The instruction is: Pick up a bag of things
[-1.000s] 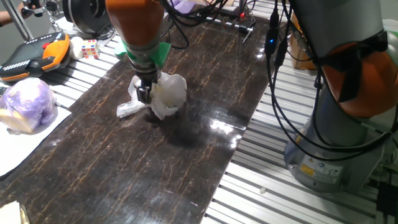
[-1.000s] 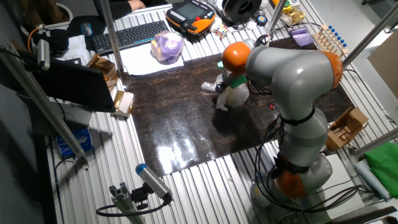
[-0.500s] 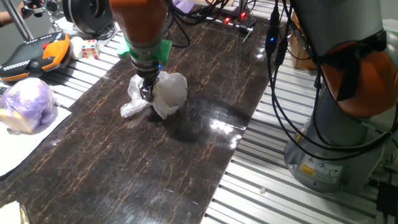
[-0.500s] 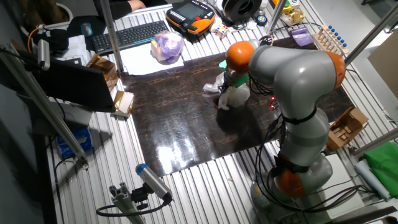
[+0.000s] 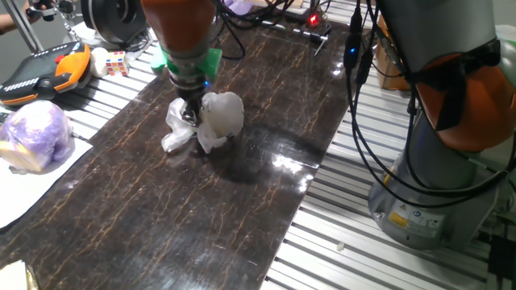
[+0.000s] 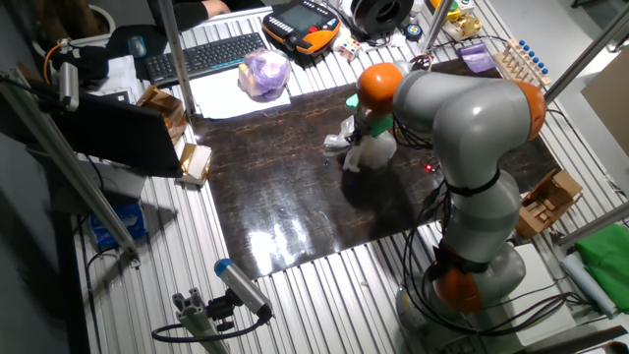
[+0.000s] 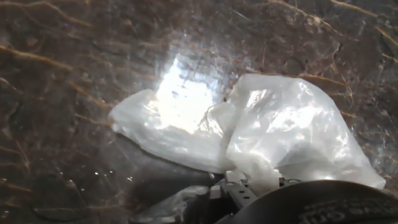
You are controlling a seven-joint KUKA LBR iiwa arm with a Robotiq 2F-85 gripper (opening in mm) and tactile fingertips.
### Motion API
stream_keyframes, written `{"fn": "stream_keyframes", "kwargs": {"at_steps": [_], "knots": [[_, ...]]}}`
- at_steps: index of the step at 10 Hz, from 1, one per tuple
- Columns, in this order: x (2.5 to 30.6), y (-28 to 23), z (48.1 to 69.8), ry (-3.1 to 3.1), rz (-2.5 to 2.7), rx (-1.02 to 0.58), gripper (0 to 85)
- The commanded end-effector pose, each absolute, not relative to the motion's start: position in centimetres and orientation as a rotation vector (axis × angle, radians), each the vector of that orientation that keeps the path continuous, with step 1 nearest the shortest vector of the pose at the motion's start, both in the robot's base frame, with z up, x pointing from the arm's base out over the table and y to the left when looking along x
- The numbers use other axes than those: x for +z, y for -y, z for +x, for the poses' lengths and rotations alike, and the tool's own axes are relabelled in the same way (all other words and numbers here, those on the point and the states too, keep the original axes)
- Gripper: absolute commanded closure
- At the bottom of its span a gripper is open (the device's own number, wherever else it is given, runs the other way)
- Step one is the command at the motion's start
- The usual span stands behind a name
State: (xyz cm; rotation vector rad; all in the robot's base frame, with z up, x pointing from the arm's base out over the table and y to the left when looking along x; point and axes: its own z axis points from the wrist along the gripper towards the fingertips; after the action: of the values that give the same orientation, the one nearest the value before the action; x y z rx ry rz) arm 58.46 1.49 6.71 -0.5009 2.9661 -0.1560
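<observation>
The bag of things [image 5: 218,117] is a crinkled translucent white plastic bag over the dark marbled table top [image 5: 242,217]. My gripper [image 5: 189,114] comes down from above and is closing on the bag's gathered neck. The bag's bulk lies to the right of the fingers and its flat tail [image 5: 173,141] droops to the lower left. A shadow lies on the table under the bag. In the other fixed view the bag [image 6: 371,152] hangs under the orange wrist. In the hand view the bag [image 7: 292,130] fills the right side, pinched at the gripper [image 7: 242,185].
A purple-tinted plastic bundle [image 5: 36,135] sits on white paper at the left. An orange-and-black pendant [image 5: 44,71] and a colour cube [image 5: 116,62] lie on the slatted bench. Cables [image 5: 359,97] hang by the robot base [image 5: 419,201]. A keyboard [image 6: 206,54] is further back.
The gripper has hardly moved; it was open and is now closing on the bag. The bag and its tail have not come up.
</observation>
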Motion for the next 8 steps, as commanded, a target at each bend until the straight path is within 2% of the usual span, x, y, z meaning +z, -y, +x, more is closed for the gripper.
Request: {"fn": "stream_keyframes", "kwargs": {"at_steps": [1, 3, 8], "knots": [[7.1, -1.7, 58.6, -2.972, -0.501, -0.152, 84.3], [8.2, -2.0, 58.8, -3.003, -0.496, -0.113, 84.3], [13.4, -3.7, 58.7, -3.106, -0.447, -0.042, 84.3]]}}
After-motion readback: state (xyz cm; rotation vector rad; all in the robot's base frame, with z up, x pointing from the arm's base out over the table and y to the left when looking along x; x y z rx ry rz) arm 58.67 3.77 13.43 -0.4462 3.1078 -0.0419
